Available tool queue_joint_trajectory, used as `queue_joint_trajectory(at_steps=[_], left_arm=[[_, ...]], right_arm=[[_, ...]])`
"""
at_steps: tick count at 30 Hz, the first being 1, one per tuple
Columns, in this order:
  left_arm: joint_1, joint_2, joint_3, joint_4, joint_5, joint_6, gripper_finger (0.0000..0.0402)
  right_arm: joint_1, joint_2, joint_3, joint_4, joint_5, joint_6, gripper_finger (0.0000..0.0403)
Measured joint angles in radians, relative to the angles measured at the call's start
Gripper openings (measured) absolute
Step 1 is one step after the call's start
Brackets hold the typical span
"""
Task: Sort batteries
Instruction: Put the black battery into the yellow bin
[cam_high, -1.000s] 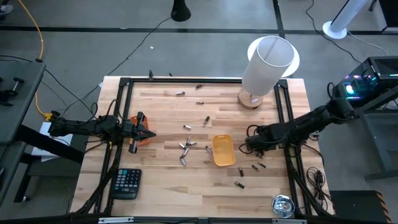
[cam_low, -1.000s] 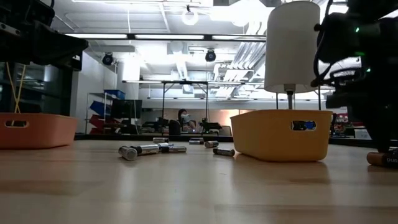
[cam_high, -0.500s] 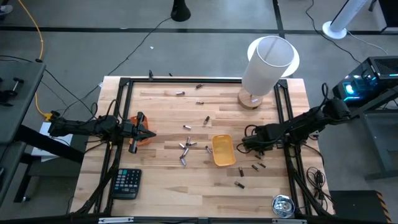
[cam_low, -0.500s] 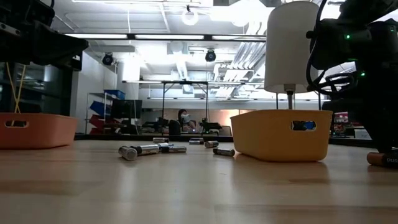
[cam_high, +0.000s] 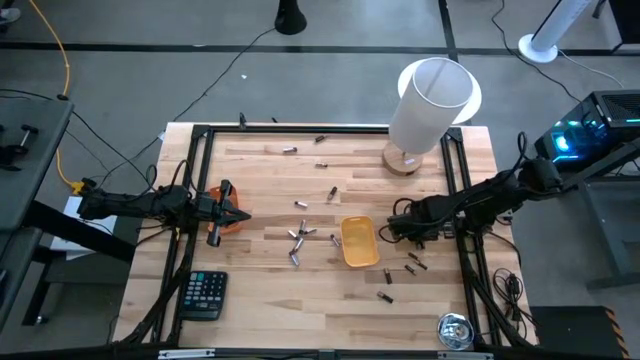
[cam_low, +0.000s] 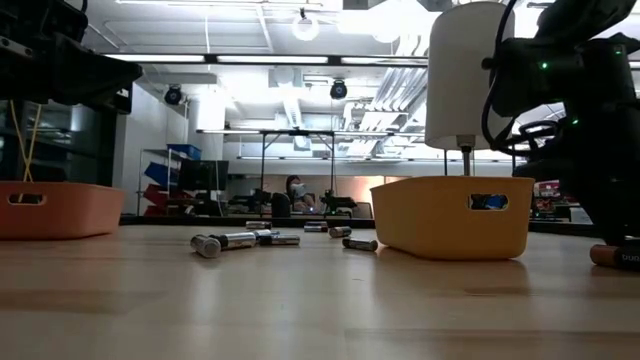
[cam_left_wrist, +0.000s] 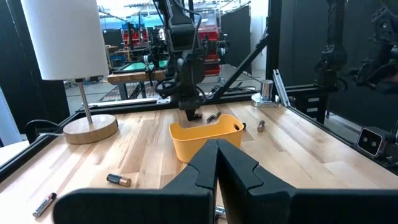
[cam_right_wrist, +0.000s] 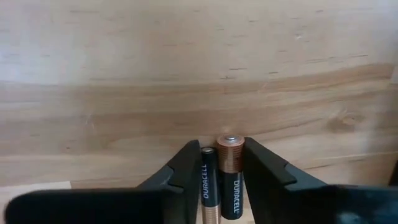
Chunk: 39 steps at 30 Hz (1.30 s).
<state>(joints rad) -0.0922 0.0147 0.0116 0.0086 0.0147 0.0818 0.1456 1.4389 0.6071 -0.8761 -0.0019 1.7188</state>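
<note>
With two batteries (cam_right_wrist: 219, 180) side by side between its fingers, the right gripper (cam_high: 394, 231) hangs just off the right edge of the yellow tray (cam_high: 358, 241), its jaws open around the pair as the right wrist view shows them, black with copper ends. The left gripper (cam_left_wrist: 217, 163) waits over the orange tray (cam_high: 231, 224) at the table's left edge, fingers pressed together and empty. Other batteries lie loose: a silvery cluster (cam_high: 299, 240) left of the yellow tray, dark ones (cam_high: 411, 264) to its lower right, and a few toward the far edge. Judged from their form, these are small, rigid, smooth cylinders, light but prone to roll and to slip from a pinch; two held at once could shift against each other, so a grip across the mid-length of the body looks safest. The surface is a pale wooden table (cam_high: 270, 310), flat and hard, offering little to stop rolling. A calculator (cam_high: 203, 295) and a white lamp (cam_high: 428, 105) also stand on it. Beyond is a lit workshop with shelving, and a person seated far off.
</note>
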Motion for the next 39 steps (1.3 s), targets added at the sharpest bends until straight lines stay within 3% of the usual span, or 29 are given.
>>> queue_joint_trajectory(at_steps=[6,12,26,31,39], left_arm=[[0.0,0.0,0.0,0.0,0.0,0.0,0.0],[0.0,0.0,0.0,0.0,0.0,0.0,0.0],[0.0,0.0,0.0,0.0,0.0,0.0,0.0],[0.0,0.0,0.0,0.0,0.0,0.0,0.0],[0.0,0.0,0.0,0.001,0.0,0.0,0.0]], right_arm=[[-0.001,0.002,0.017,-0.018,-0.001,-0.004,0.0141],[-0.004,0.005,0.053,-0.087,0.075,-0.062,0.0149],[0.05,-0.029,0.056,-0.185,-0.064,-0.054,0.0151],[0.124,-0.031,0.058,-0.185,-0.119,0.073,0.0151],[0.292,-0.063,0.058,-0.221,-0.135,0.428,0.0151]])
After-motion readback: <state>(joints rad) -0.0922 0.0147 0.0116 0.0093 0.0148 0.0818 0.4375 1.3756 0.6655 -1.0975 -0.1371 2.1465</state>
